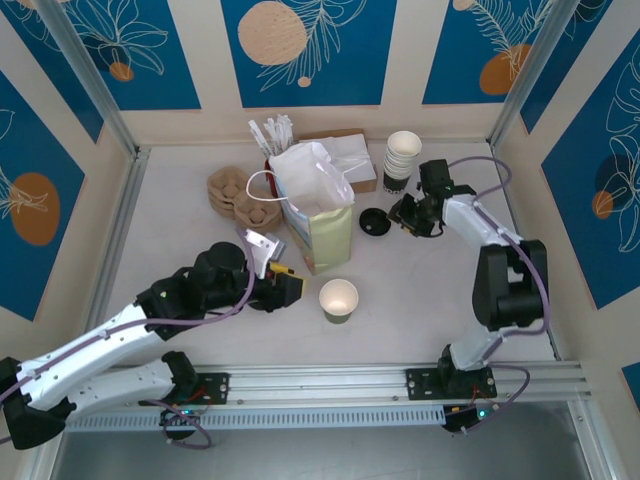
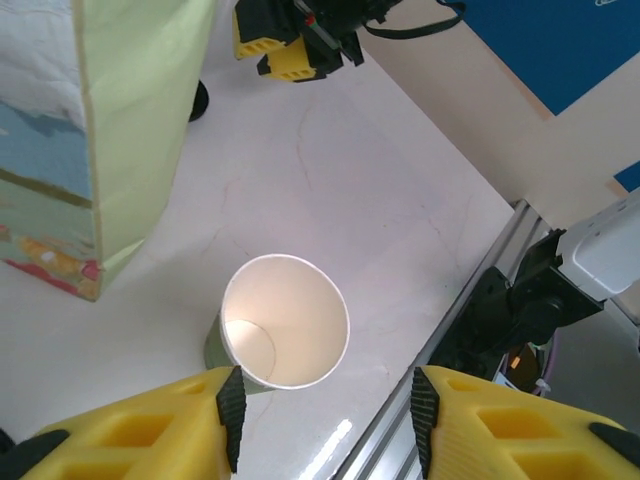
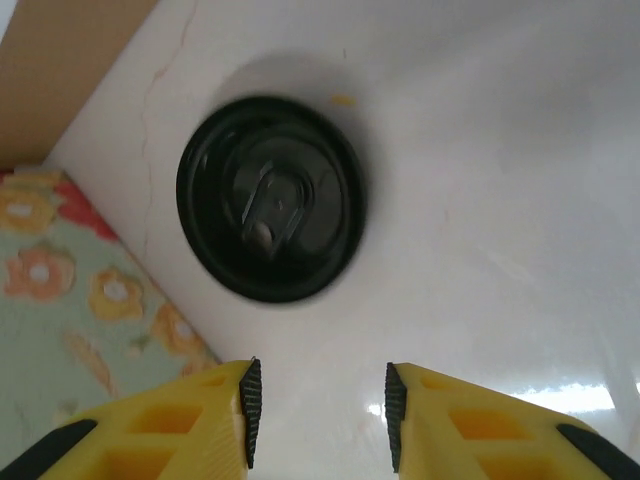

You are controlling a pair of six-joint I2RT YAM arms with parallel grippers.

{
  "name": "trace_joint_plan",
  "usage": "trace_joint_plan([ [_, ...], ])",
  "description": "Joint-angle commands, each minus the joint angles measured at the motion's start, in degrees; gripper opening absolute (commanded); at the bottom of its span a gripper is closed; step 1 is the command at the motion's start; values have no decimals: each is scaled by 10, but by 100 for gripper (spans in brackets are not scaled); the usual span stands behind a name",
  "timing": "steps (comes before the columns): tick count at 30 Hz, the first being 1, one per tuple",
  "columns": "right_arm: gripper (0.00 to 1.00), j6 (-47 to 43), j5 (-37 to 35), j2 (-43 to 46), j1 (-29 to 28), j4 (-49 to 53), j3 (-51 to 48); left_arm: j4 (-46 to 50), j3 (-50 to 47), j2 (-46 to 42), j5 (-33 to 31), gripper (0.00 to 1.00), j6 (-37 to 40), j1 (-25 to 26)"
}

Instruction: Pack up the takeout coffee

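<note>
Keep the wide, empty left pincer (image 2: pixel 325 420) from clipping the lidless cup (image 2: pixel 285 322), upright near the desk's (image 1: pixel 440 300) near edge; tips easily. Beside the bag (image 1: pixel 320 215), take the lid (image 3: pixel 270 198) squarely with the open, empty right pincer (image 3: pixel 318 400), or risk a skewed grip. Consult top view for bag mouth; right wrist for lid spout.

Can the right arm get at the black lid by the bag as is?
Probably yes. The right arm holds its jaws open just short of the black lid, which lies flat on the table, nothing between. The paper bag stands close beside it, so that side looks tight.
</note>
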State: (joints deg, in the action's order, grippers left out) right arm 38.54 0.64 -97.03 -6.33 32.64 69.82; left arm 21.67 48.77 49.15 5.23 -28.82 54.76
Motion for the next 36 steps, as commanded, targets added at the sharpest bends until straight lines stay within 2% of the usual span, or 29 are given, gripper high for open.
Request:
trace_joint_plan([
  [1,40,-2,-27,-45,-6,-10,49,10,-2,-18,-26,51,-7,-4],
  [15,40,-2,-55,-150,-21,13,108,31,6,-21,-35,59,-5,-4],
  [36,34,2,-69,-177,-37,4,79,45,16,-11,-33,62,-14,-4],
])
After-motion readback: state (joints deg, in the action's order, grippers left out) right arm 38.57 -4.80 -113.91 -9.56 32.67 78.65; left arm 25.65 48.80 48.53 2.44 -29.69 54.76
